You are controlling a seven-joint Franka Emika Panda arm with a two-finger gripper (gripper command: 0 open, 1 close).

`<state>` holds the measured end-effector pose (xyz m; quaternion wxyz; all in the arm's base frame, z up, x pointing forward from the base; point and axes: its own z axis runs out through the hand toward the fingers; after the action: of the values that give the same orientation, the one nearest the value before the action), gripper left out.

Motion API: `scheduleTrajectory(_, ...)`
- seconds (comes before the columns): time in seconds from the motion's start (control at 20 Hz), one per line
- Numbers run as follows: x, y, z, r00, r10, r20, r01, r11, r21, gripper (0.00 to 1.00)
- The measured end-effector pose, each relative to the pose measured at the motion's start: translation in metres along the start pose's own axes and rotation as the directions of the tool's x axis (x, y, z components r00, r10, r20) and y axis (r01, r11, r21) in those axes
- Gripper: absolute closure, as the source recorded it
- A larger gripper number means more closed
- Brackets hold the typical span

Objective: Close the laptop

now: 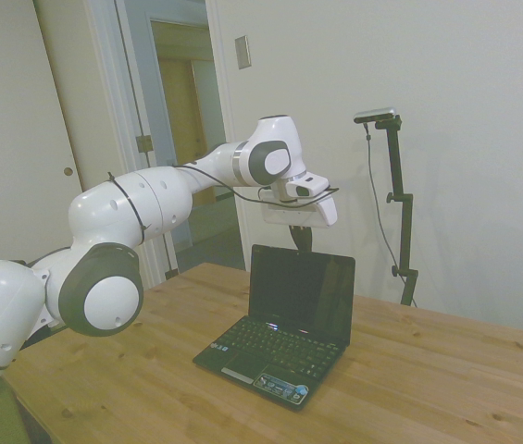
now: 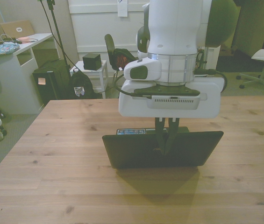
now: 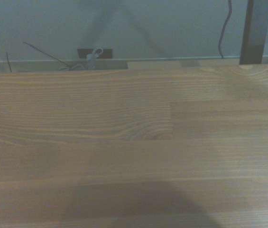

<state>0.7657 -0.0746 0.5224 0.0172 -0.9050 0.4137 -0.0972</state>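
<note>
- Wooden table [image 2: 52,154] carries the laptop [image 1: 284,324], lid upright.
- Gripper [image 2: 166,140], fingers nearly together and empty, hangs behind its top edge.
- Next, probably: push lid forward and down.

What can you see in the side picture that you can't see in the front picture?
Only the side view shows the laptop's dark screen and keyboard. Only the front view shows the back of its lid, with the gripper hanging in front of it, fingers close together. Both show the laptop open and upright on the wooden table, with the arm above it.
</note>
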Motion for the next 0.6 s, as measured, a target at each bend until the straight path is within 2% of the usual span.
scheduleTrajectory(0.35,-0.017,-0.014,0.003,1.000,-0.026,0.008,0.026,0.999,-0.022,1.00)
scheduleTrajectory(0.6,-0.017,-0.012,-0.003,1.000,-0.023,0.000,0.023,0.999,-0.041,1.00)
